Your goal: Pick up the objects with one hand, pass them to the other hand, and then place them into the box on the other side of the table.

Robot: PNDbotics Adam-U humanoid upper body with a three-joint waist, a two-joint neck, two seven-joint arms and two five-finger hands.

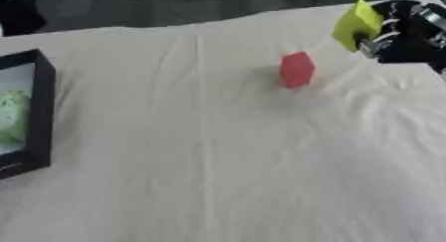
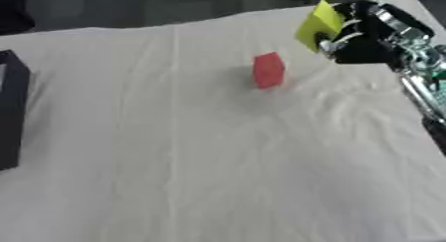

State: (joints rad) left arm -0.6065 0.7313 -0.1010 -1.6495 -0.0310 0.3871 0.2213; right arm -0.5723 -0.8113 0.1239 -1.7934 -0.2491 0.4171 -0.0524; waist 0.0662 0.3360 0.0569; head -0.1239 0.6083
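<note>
Your yellow block [image 1: 357, 24] is up off the table at the far right, tilted on an edge, with your right hand [image 2: 362, 42] curled round its right side — fingers wrapped against the block, the dark palm just behind it. The silver and black forearm [image 2: 416, 61] runs down the right edge of the right eye view. Nearer the middle, the red block [image 1: 297, 69] stands on the white cloth [image 1: 218, 161] that covers the table, well apart from the yellow one and touched by nothing; it sits below and to the left of the hand. The cloth is creased in long folds, with wrinkles bunched on the right side. Over at the left edge lies the black box [image 1: 42, 111], open side up — something pale green shows inside it, though what it is you probably cannot make out. Your left hand shows in neither view.
</note>
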